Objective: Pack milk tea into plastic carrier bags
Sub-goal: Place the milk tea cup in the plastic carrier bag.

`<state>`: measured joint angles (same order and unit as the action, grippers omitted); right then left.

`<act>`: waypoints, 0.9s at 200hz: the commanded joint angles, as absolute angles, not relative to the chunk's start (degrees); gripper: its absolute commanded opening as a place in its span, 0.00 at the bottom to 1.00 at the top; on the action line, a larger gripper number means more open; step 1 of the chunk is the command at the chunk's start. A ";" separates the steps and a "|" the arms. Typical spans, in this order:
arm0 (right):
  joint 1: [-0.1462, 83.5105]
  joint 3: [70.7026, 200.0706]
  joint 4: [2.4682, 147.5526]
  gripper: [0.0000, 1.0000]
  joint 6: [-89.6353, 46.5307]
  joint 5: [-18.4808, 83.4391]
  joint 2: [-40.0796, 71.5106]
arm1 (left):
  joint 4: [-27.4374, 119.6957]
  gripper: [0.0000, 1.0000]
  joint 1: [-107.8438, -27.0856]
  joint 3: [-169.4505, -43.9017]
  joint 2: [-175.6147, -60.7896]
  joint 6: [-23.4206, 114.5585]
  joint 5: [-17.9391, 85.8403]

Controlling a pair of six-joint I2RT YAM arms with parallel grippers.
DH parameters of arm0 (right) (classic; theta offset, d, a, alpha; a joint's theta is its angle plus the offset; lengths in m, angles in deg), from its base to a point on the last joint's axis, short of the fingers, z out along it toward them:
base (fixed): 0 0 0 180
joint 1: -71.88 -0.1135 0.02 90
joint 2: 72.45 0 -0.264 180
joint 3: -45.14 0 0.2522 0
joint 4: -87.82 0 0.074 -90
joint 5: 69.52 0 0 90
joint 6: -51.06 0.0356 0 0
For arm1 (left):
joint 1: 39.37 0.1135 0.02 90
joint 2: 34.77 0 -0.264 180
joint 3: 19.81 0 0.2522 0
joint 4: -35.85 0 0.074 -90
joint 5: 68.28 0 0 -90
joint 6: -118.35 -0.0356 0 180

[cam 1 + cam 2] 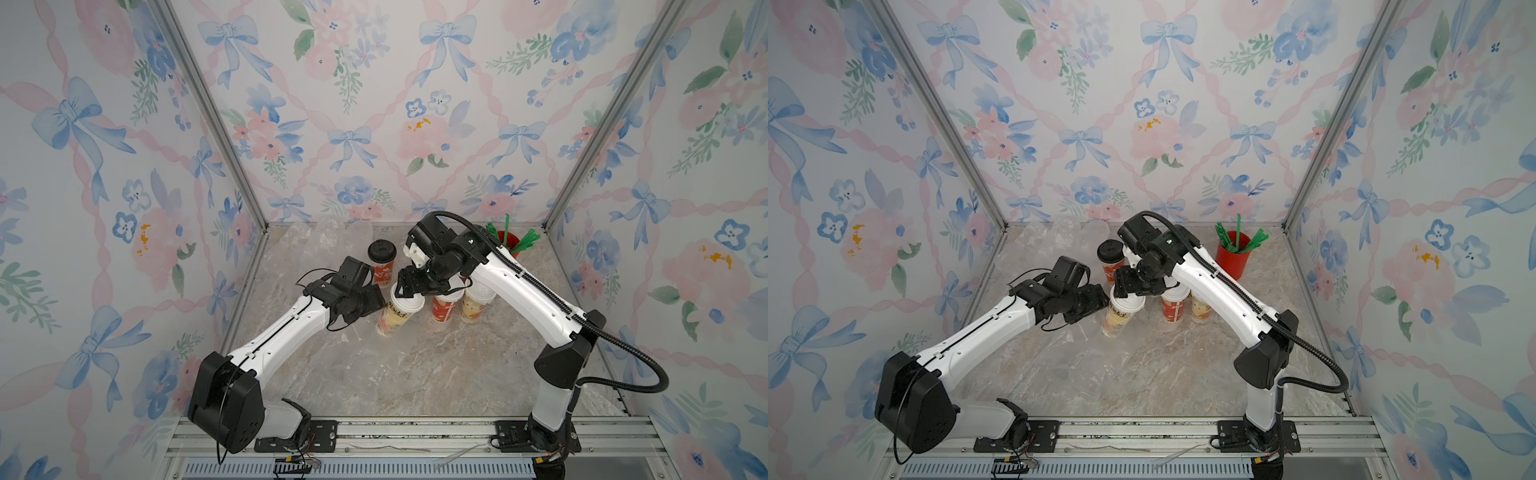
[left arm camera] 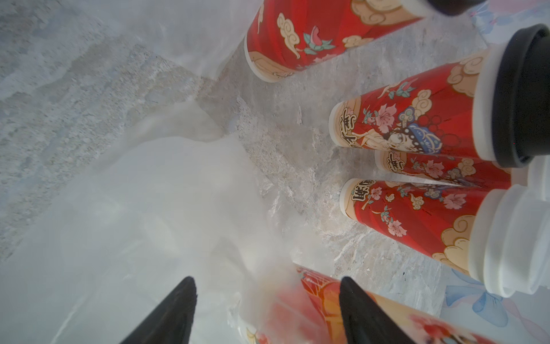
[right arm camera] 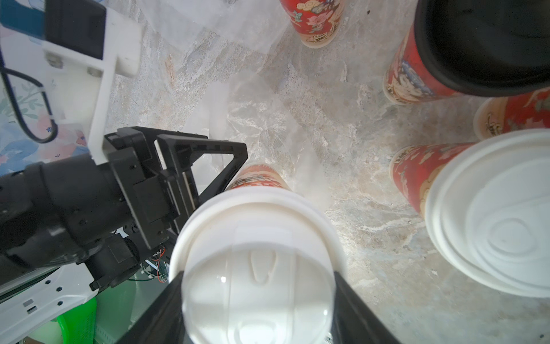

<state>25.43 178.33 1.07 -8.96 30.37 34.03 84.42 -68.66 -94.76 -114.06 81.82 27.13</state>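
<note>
Bimanual cell, shown from above and from both wrist cameras. Nearest the arm bases, the marble-patterned desk (image 1: 415, 386) carried a crinkled, see-through plastic carrier bag (image 1: 1088, 357) spread flat across its middle.

At the far edge of this film stood a tilted milk tea cup (image 1: 399, 316), cream-sided with red print. It leaned with its top toward the robot's right. Its lower part showed only hazily through the plastic, so the base appeared to sit within the bag's mouth.

The right gripper (image 3: 257, 275) pinched this cup at its white dome lid (image 3: 256, 238), with one finger pressed against each side of the dome. The left gripper (image 2: 268, 281) lay just beside the cup's wall on the robot's left. Its fingers were spread wide, with cloudy film between them. Whether a finger touched the cup could not be told.

Beyond the held cup, toward the right, a red white-lidded cup (image 1: 444, 309) and a cream white-lidded cup (image 1: 474, 307) stood upright side by side, partly beneath the right arm. Farther back, a black-lidded cup (image 1: 381, 259) with red sides stood upright, just behind the two grippers.

In the far right corner stood a plain red cup of green straws (image 1: 1232, 253), well apart from the milk tea. More clear bag film (image 1: 332, 237) lay along the rear wall at the far left.
</note>
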 commanded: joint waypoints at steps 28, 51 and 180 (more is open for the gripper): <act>25.44 176.86 2.34 0.48 -8.87 31.43 31.03 | 82.79 0.43 -69.04 -94.78 -115.84 81.85 28.92; 25.46 176.45 2.11 0.48 -8.82 30.71 30.65 | 82.57 0.24 -69.16 -95.36 -115.94 80.97 29.60; 28.79 171.29 5.07 0.46 -7.78 33.57 25.20 | 70.14 0.00 -70.35 -100.48 -110.88 80.03 40.52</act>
